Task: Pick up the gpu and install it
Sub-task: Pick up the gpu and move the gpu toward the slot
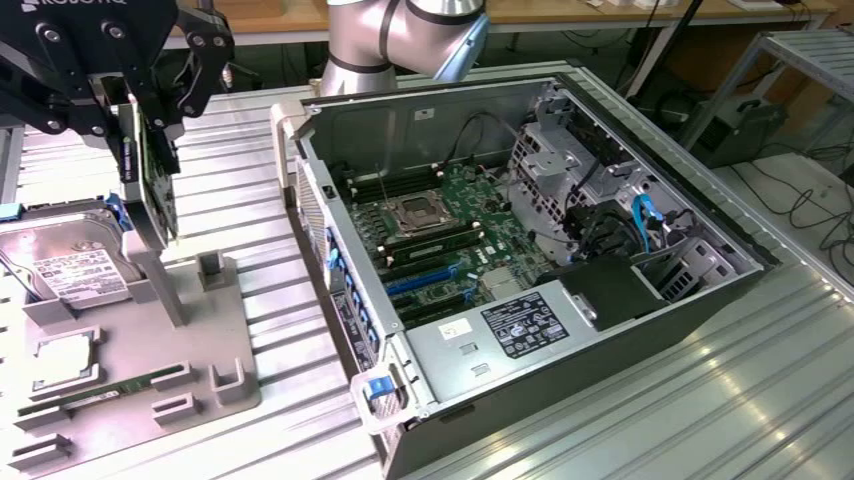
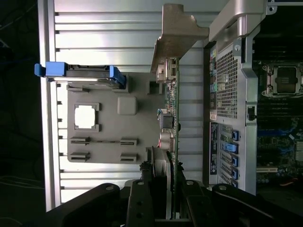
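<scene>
My gripper (image 1: 144, 112) is shut on the gpu (image 1: 160, 195), which hangs upright and edge-on at the exterior view's far left. The card's lower edge is just above the tall post of the grey holder plate (image 1: 200, 340). In the wrist view the gpu (image 2: 174, 118) appears as a thin green edge running away from the gripper (image 2: 170, 191), with its silver bracket (image 2: 179, 33) at the far end. The open computer case (image 1: 441, 355) lies on its side to the exterior view's right of the card, and its motherboard (image 1: 461, 235) with blue slots is exposed.
The grey holder plate also carries a silver hard drive (image 1: 74, 265) with blue clips, a square processor (image 1: 60, 360) and a narrow green memory stick (image 1: 114, 385). All of this rests on a ribbed metal table (image 1: 694, 400). The case's perforated rear panel (image 2: 229, 85) is close beside the card.
</scene>
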You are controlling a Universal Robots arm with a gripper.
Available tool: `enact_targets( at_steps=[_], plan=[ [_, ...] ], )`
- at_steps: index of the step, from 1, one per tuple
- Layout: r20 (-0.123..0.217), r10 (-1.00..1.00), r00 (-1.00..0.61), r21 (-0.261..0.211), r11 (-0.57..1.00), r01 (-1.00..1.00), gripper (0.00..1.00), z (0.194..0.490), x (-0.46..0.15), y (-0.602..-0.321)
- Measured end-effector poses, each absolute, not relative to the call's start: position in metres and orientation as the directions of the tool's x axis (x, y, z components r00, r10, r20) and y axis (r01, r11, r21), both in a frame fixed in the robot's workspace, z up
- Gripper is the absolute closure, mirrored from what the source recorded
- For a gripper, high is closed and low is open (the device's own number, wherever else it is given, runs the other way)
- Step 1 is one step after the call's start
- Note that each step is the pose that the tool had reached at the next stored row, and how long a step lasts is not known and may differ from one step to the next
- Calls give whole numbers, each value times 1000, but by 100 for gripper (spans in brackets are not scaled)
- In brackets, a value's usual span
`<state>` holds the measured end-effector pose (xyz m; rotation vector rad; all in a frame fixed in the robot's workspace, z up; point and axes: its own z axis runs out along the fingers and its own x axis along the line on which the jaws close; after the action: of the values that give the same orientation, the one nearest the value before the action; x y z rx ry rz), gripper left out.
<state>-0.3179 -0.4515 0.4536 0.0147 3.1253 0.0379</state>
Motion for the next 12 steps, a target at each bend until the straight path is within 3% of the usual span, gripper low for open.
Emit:
enact_targets(
  at_steps=[12],
  plan=[
    [-14, 10, -1000, 25, 1000, 9, 72, 465, -318, -452]
  ],
)
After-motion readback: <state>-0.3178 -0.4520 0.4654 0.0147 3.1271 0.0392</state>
